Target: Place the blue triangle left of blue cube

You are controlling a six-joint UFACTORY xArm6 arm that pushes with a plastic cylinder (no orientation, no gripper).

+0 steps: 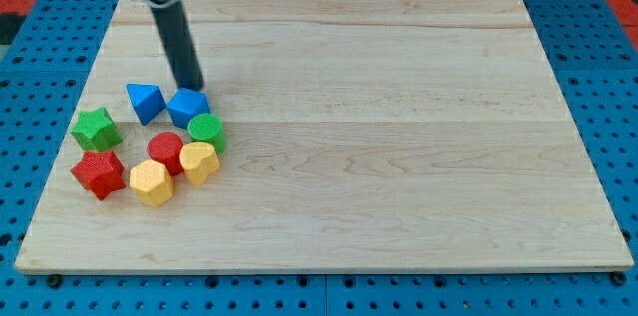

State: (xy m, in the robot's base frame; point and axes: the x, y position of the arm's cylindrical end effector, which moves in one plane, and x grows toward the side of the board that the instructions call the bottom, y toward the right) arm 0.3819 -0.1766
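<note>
At the wooden board's (399, 107) upper left, my tip (195, 88), a bare rod with no claw, touches the blue cube's (187, 107) top edge, the blue triangle (145, 101) just left.

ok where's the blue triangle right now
The blue triangle sits at the view's left, just left of the blue cube, above-right of the green star. My tip is above the cube.

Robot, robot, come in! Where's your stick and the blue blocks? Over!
My tip at the top edge of the blue cube. Blue triangle block already on the cube's left, small gap. Green round block touching the cube below. Over.
</note>
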